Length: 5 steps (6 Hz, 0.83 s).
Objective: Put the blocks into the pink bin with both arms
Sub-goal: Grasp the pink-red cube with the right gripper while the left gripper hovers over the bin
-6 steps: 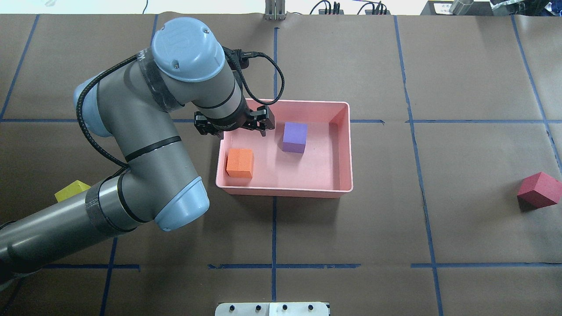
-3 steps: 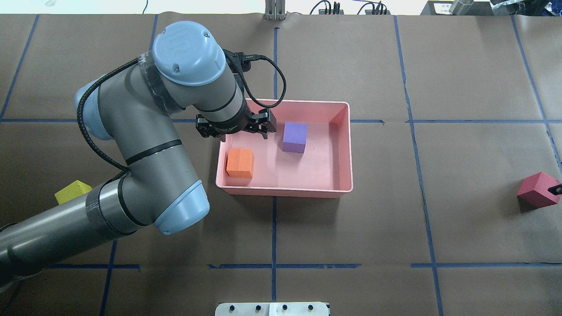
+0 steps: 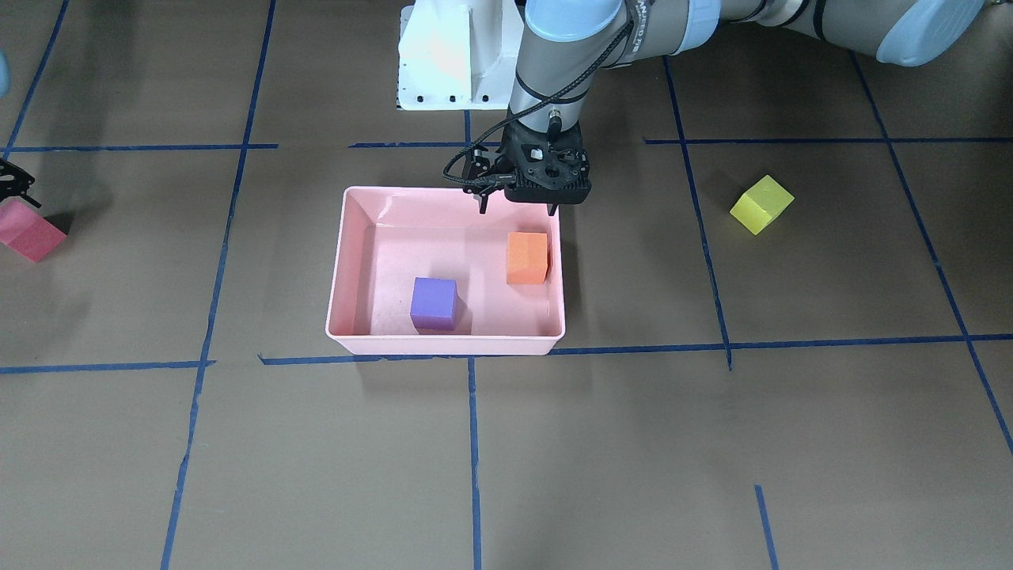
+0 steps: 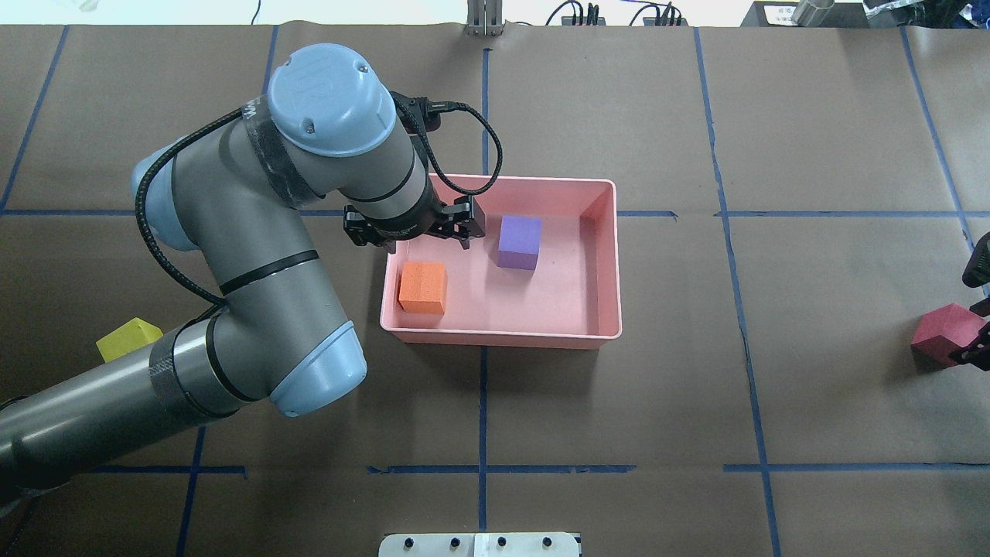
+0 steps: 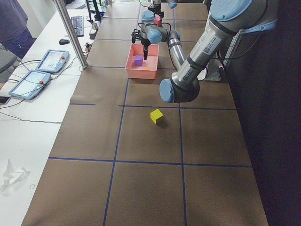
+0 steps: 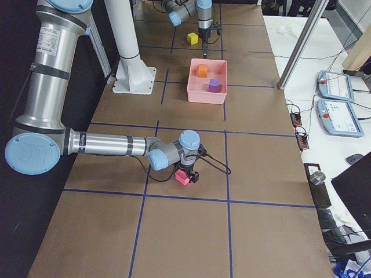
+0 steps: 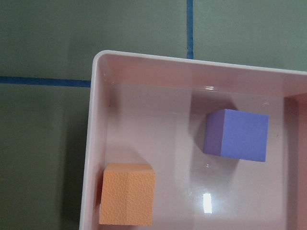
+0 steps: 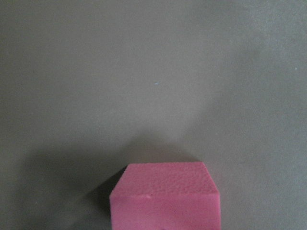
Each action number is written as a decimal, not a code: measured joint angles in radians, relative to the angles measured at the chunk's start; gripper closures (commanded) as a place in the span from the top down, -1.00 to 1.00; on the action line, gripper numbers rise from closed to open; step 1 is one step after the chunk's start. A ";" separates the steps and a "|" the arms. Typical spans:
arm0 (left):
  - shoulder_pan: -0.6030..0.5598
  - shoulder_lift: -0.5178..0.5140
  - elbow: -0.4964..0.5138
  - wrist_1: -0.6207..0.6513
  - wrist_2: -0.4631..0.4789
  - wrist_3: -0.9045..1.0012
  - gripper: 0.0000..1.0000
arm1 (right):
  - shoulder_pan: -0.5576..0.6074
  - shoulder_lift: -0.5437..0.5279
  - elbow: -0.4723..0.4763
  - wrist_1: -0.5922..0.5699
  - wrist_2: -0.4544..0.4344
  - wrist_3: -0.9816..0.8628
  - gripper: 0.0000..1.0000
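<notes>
The pink bin (image 4: 541, 339) sits mid-table and holds the orange block (image 4: 422, 287) and the purple block (image 4: 519, 242). My left gripper (image 4: 430, 236) hovers open and empty over the bin's far-left corner; it also shows in the front view (image 3: 517, 209), above the orange block (image 3: 527, 257). The yellow block (image 4: 128, 336) lies on the table, partly hidden under my left arm. The red block (image 4: 943, 334) lies at the far right. My right gripper (image 4: 976, 309) is open at the view's edge, with a finger on either side of the red block (image 8: 165, 194).
The white pedestal base (image 3: 451, 55) stands on the near side of the bin. Blue tape lines cross the brown table cover. A side bench with tablets (image 5: 51, 60) and a metal pole (image 5: 70, 33) runs along the far side.
My right gripper has come in from the right edge and now straddles the red block. My left gripper has shifted slightly over the bin corner. The blocks have not moved.
</notes>
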 measured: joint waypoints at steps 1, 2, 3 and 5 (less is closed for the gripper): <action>0.000 0.003 -0.002 0.000 0.000 0.001 1.00 | -0.013 0.002 -0.004 0.000 -0.008 0.004 -0.40; 0.000 0.006 -0.004 0.000 -0.001 0.002 1.00 | -0.016 0.003 -0.004 0.000 -0.012 0.014 -0.50; -0.001 0.008 -0.006 0.003 -0.004 0.006 1.00 | -0.018 0.004 0.012 -0.002 -0.010 0.057 -0.49; -0.013 0.079 -0.061 0.012 -0.009 0.095 1.00 | -0.016 0.022 0.088 -0.012 0.038 0.270 -0.48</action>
